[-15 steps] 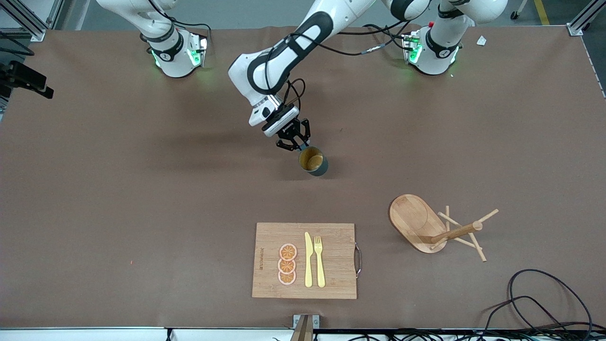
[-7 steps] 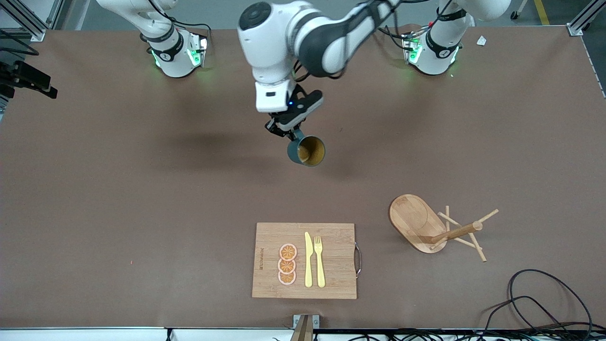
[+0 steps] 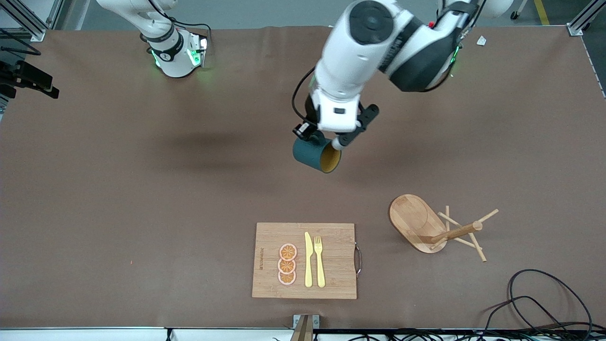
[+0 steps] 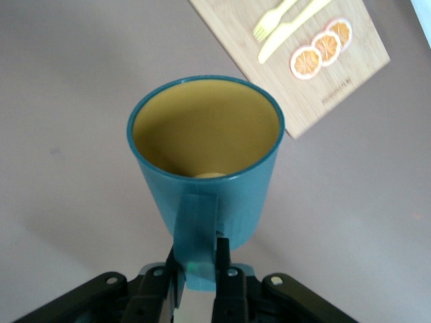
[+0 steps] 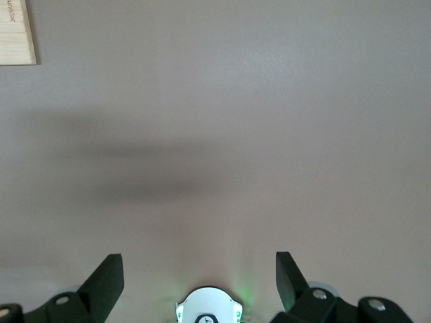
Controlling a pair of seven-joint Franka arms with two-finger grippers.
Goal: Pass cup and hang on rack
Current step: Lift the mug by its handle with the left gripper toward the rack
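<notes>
Teal cup (image 3: 316,156) with mustard-yellow inside; pale wooden rack (image 3: 428,226); brown table (image 3: 142,189); yellow cutlery (image 3: 314,260).

Cup (image 3: 316,155) hangs in the left gripper (image 4: 200,264) over bare table (image 3: 142,199) near its middle. Rack (image 3: 438,228) stands upright, nearer the camera, toward the left arm's end. Cutting board (image 3: 331,237) lies beside the rack, carrying knife (image 3: 308,259), fork (image 3: 319,261) and fruit slices (image 3: 287,264).

The left pincer (image 3: 318,138) has lifted the cup (image 3: 316,155) off the table, tipping it sideways.
</notes>
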